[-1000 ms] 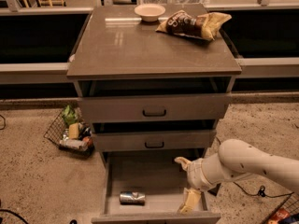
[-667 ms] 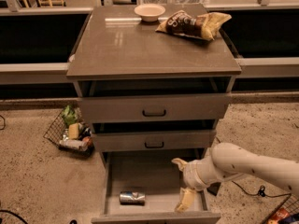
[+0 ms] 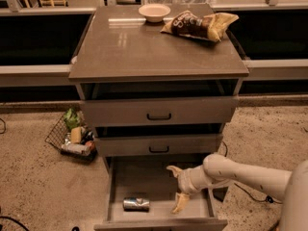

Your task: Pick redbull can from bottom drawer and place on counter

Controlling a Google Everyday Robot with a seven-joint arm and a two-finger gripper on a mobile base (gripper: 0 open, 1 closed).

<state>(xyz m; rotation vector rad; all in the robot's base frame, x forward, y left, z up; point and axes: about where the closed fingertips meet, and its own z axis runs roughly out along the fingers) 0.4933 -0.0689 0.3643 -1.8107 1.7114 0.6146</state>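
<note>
The redbull can [image 3: 136, 204] lies on its side on the grey floor of the open bottom drawer [image 3: 159, 186], near its front left. My gripper [image 3: 176, 187] hangs over the drawer's right half, to the right of the can and apart from it. Its two tan fingers [image 3: 181, 202] are spread open and hold nothing. The white arm reaches in from the lower right. The counter [image 3: 144, 47] is the glossy grey-brown top of the cabinet, above all three drawers.
A white bowl [image 3: 154, 11] and a brown-and-yellow chip bag [image 3: 199, 25] sit at the back of the counter. The two upper drawers [image 3: 159, 112] stand slightly open. A wire basket of litter [image 3: 72, 136] lies on the floor left of the cabinet.
My gripper has moved left over the bottom drawer, closer to the can. The can has not moved.
</note>
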